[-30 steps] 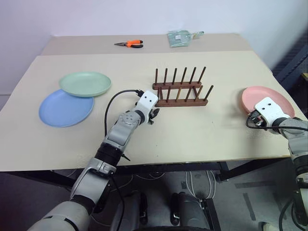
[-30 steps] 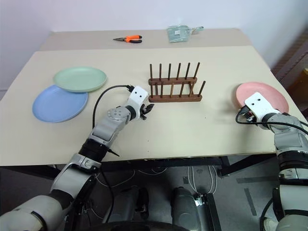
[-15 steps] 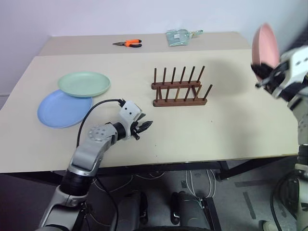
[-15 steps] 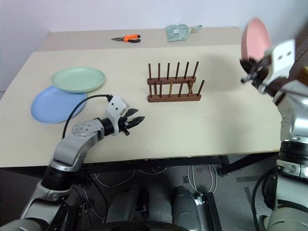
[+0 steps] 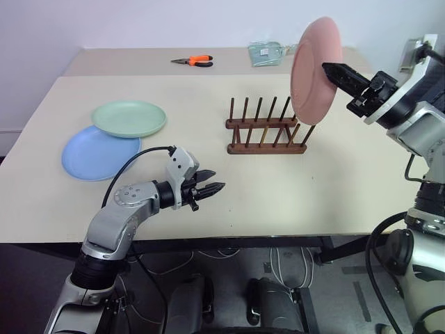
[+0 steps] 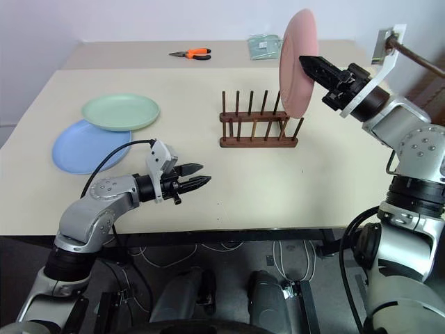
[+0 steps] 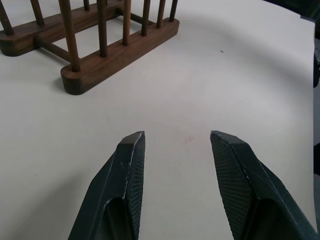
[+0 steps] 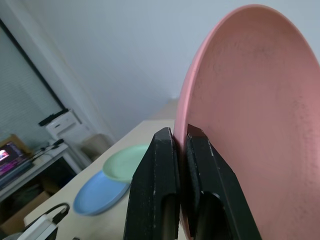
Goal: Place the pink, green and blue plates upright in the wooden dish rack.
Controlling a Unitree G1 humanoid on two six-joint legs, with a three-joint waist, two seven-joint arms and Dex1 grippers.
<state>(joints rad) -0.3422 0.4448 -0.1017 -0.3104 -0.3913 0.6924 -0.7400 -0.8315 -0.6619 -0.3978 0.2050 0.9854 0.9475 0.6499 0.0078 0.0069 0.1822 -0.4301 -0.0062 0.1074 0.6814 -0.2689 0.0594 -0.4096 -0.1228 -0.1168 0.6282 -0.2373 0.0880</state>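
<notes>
Right gripper (image 5: 332, 70) lifted pink plate (image 5: 314, 68) off table (image 5: 292, 184), fingers clamped on rim, upright above wooden dish rack (image 5: 266, 129); left gripper (image 5: 213, 185) pulled back, fingers half open, empty

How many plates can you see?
3. The pink plate is held upright in the air by the right tool, above the wooden dish rack. The green plate lies on the table, overlapping the blue plate beside it.

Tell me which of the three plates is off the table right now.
The pink plate, pinched upright at its rim by the right hand above the wooden dish rack. Green plate and blue plate lie flat.
</notes>
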